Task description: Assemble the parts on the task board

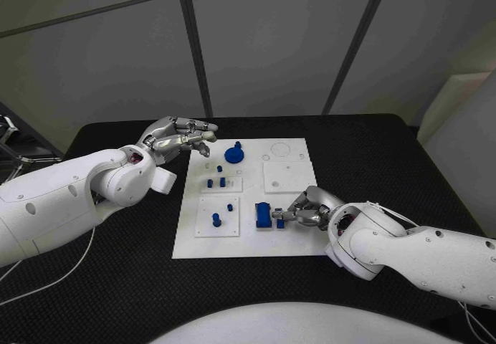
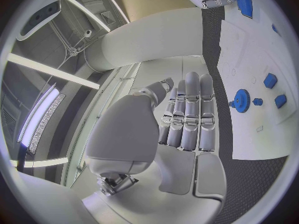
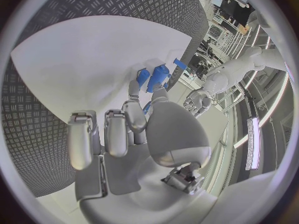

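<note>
Currently the right hand (image 1: 308,211) is down at the task board's (image 1: 294,240) near right part, fingers curled onto a small blue part (image 1: 280,223) just beside the taller blue block (image 1: 264,215). In the right wrist view the fingertips (image 3: 135,87) touch the blue pieces; whether the part is truly pinched or only touched, cannot tell. Step in hand looks like picking or seating this piece; the next move likely calls for a firm pinch, then a straight lift.

Left hand (image 1: 180,137) hovers off the board's far left corner over the table (image 1: 124,287), fingers loosely curled, holding nothing. Blue gear (image 1: 234,153) sits at the far edge of the board, small pegs (image 1: 216,180) on the left-side plates.

Room: bare board near the right hand and to the far right; the block sits tight beside the part, so a knock is a risk.
</note>
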